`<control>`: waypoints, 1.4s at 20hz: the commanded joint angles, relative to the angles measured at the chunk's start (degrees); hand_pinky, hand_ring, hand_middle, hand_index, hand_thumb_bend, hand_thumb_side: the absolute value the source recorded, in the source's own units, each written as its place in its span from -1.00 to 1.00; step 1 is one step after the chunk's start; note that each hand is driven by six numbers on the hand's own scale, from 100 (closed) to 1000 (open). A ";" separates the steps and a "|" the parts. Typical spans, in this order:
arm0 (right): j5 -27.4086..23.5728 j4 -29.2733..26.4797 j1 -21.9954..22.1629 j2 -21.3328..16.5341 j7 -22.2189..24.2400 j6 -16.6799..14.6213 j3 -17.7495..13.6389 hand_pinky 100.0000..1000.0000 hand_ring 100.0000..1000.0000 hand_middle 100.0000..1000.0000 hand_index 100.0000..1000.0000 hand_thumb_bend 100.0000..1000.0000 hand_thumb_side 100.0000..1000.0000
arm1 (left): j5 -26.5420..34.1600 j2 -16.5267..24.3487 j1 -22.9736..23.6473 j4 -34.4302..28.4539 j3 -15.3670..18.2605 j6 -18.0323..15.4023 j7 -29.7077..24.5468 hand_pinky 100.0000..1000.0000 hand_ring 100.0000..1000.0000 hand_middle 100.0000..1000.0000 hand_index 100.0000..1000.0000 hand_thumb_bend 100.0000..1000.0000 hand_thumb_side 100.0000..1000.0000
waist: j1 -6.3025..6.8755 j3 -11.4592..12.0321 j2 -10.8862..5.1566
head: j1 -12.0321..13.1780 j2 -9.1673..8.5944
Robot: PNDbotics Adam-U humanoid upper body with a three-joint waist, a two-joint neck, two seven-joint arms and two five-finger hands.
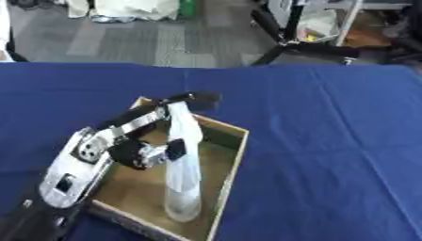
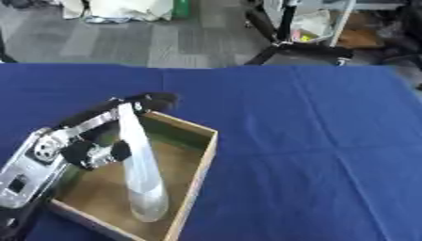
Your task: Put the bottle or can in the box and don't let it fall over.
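Note:
A clear plastic bottle [image 1: 182,179] stands inside the shallow wooden box [image 1: 237,155], its base near the box's front right corner and its top leaning toward the far left. My left hand [image 1: 147,151] reaches in from the lower left. Its long fingers [image 1: 185,100] lie across the bottle's top and its thumb sits against the bottle's side, so the hand is shut on the bottle. My right hand shows in neither view.
The box rests on a table covered with a blue cloth [image 1: 329,141], which spreads wide to the right and behind. Past the far edge lie grey floor and a black stand's legs [image 1: 284,44].

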 commanded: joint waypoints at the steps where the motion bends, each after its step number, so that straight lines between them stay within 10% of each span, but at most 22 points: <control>1: -0.40 -1.05 -0.07 -1.81 -0.37 0.02 -0.77 0.94 1.00 1.00 1.00 -1.00 -0.06 | -1.88 2.04 -0.49 -2.98 1.88 -0.34 0.30 1.00 1.00 0.92 0.89 -0.74 0.54 | 0.09 0.05 -1.57 | -0.47 -0.17; 16: -0.97 -1.05 0.81 -2.55 -1.10 -0.90 -1.64 0.94 1.00 1.00 1.00 -1.00 -0.06 | 8.01 14.80 9.21 -11.48 14.36 7.17 5.01 1.00 1.00 1.00 0.99 -1.00 0.21 | 0.18 0.96 -2.25 | -2.89 0.04; 28: -0.81 -1.05 1.92 -2.33 -1.19 -2.39 -2.10 0.93 1.00 1.00 1.00 -1.00 -0.05 | 27.30 18.84 21.81 -12.36 28.10 21.98 28.85 1.00 1.00 1.00 1.00 -1.00 0.21 | -0.95 1.63 -2.25 | -3.31 -0.22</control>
